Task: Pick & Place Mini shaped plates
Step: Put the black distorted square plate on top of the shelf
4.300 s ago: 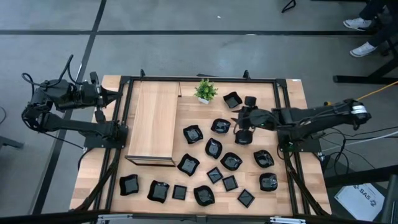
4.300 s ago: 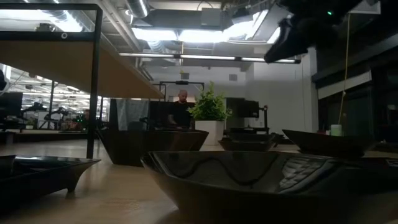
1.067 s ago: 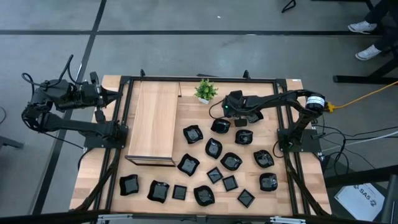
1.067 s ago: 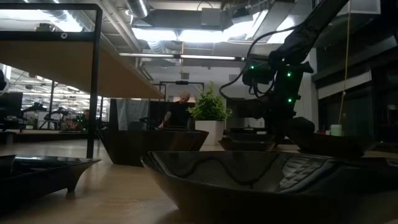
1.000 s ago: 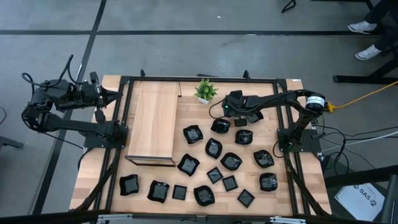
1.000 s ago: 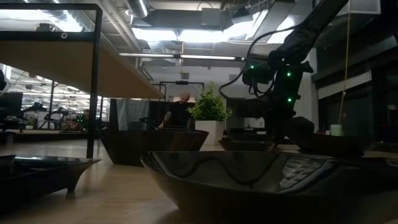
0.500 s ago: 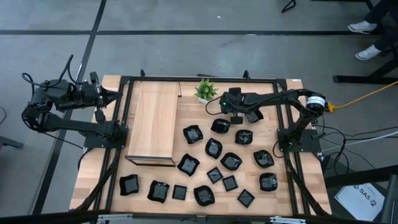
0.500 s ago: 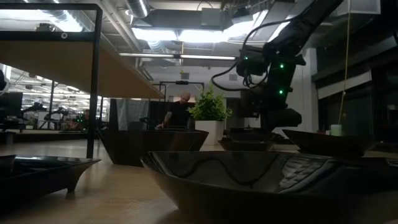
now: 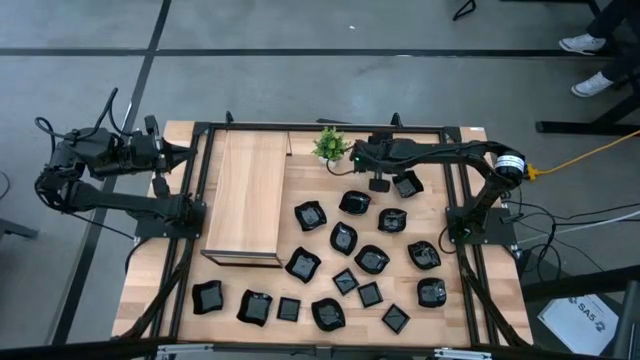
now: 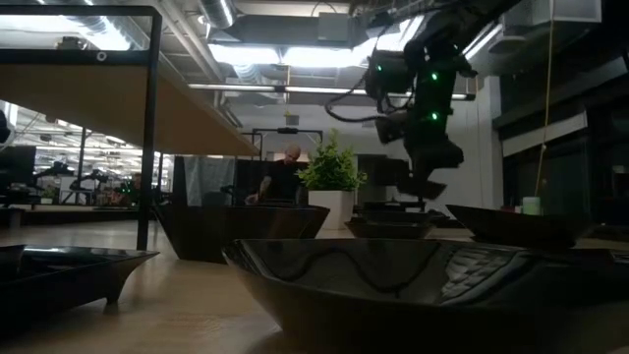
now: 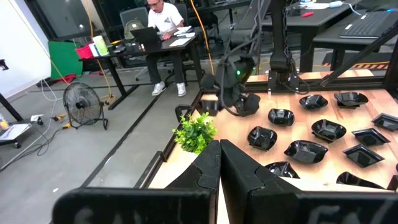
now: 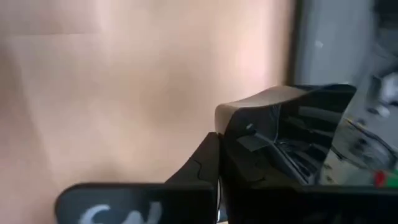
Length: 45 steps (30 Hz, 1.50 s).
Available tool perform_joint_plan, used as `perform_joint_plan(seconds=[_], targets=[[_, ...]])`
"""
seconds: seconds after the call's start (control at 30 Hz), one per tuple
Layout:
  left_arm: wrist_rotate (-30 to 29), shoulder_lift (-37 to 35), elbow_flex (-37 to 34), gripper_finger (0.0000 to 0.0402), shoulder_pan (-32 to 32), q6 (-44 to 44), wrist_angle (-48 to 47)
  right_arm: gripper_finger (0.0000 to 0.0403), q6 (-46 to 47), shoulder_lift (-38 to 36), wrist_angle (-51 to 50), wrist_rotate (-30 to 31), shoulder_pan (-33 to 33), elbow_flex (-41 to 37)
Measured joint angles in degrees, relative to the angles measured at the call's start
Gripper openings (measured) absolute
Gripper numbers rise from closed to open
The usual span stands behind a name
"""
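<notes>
Several small glossy black mini shaped plates (image 9: 343, 238) lie flat over the right half of the wooden table. Right of the potted plant (image 9: 330, 145), my right gripper (image 9: 379, 178) hangs above the table's far part. It is shut on one plate (image 12: 292, 130), which shows tilted under the fingers in the low view (image 10: 423, 187). My left gripper (image 11: 219, 163) is shut on nothing and waits off the table's far left corner (image 9: 190, 155). My right gripper pinches the plate by its rim (image 12: 239, 127) between its two fingers. The fingers slant down from above. The plate is lifted clear of the table and hangs tilted from the fingers, most of it out to one side of them.
A raised wooden shelf (image 9: 247, 195) covers the table's left part. Another plate (image 9: 407, 184) lies just right of the held one, and two more (image 9: 354, 203) (image 9: 392, 220) lie close on the near side. A black frame (image 9: 300, 127) rims the table. A person (image 11: 163, 15) sits at a desk beyond.
My right gripper has risen from the table with the plate and gone toward the table's far edge and the plant, rolling a little. The plate, which sat on the table a second ago, now hangs clear and tilted.
</notes>
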Motion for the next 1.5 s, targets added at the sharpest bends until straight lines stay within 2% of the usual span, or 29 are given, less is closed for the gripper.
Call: perform_joint_plan(seconds=[0.13, 0.27, 0.6, 0.83, 1.1, 1.3, 1.5], targets=[[0.0, 0.0, 0.0, 0.0004, 0.0, 0.0, 0.0, 0.0004, 0.3, 0.0, -3.6, 6.9, 1.1, 5.1], [0.0, 0.0, 0.0, 0.0004, 0.0, 0.0, 0.0, 0.0004, -1.5, 0.0, -3.4, 10.3, 2.5, 10.2], [0.0, 0.0, 0.0, 0.0004, 0.0, 0.0, 0.0, 0.0004, -10.2, 0.0, 3.1, 12.5, 5.8, 19.3], [0.0, 0.0, 0.0, 0.0004, 0.0, 0.0, 0.0, 0.0004, -22.5, 0.0, 15.7, 12.2, 8.3, 20.1], [0.0, 0.0, 0.0, 0.0004, 0.0, 0.0, 0.0, 0.0004, -33.2, 0.0, 28.5, 5.9, 10.6, 20.1], [0.0, 0.0, 0.0, 0.0004, 0.0, 0.0, 0.0, 0.0004, -39.1, 0.2, 35.0, -2.3, 12.4, 20.1], [0.0, 0.0, 0.0, 0.0004, 0.0, 0.0, 0.0, 0.0004, -44.8, 2.1, 39.8, -7.5, 13.8, 20.1]])
